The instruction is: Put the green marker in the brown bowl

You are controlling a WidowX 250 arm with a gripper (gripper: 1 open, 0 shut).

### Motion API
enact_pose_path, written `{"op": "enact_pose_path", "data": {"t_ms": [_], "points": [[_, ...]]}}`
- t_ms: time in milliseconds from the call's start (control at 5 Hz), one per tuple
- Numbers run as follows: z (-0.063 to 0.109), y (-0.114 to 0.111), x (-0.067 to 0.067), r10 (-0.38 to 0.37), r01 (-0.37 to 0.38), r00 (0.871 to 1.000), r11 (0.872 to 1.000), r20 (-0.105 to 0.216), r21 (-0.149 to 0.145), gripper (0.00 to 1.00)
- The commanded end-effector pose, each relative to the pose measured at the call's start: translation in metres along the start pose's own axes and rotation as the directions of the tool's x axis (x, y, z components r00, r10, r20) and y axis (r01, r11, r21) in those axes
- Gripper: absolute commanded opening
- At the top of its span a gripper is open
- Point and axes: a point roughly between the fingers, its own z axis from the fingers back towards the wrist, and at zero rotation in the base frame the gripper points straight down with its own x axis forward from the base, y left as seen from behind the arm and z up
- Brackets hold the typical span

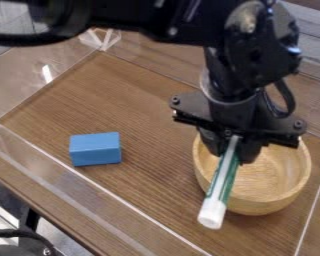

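The gripper [239,140] is clamped on the upper part of the green marker [224,181], holding it above the near-left rim of the brown bowl [294,185]. The marker's long axis runs steeply slantwise, its white end pointing down and toward the camera past the rim, its upper end hidden in the jaws. A blue block [95,148] lies well apart on the wooden table [123,95]

The wooden bowl [260,172] is placed at the right of the table [136,100]. The gripper [238,142] is positioned above the bowl's left part, and the marker [224,182] is held in it, slanting down and forward across the bowl's near-left rim, its lower end ahead of the rim. The rectangular block [95,148] is set well apart to the left
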Motion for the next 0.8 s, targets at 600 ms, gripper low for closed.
{"op": "enact_pose_path", "data": {"t_ms": [600], "points": [[-0.0018,-0.0036,0.0074,-0.016,0.016,1.0,1.0,0.011,0.003,0.0]]}}
